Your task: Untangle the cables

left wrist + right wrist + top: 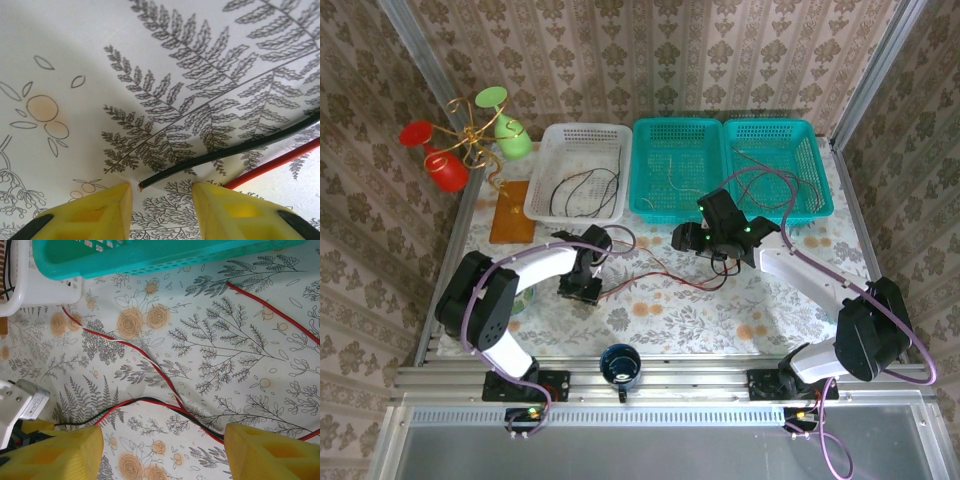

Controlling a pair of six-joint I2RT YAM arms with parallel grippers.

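Observation:
The cables lie on the flowered tablecloth: a red and a black wire [660, 278] run twisted together between the two arms. My left gripper [582, 288] is down on the cloth. The black wire's cut end [141, 186] lies between its open yellow fingers [100, 210], beside the left one and unclamped, and a red wire [272, 164] passes on the right. My right gripper [162, 432] hovers open above the twisted red and black pair [165, 405]. A red-and-white twisted strand [145, 357] crosses them. Another red wire [272, 310] runs at the upper right.
A white basket [548, 165] with black wires and two teal baskets [642, 170] [818, 170] line the back. An orange board [510, 212] and a stand with red and green cups [470, 135] are at the left. A dark mug [620, 365] sits at the near edge.

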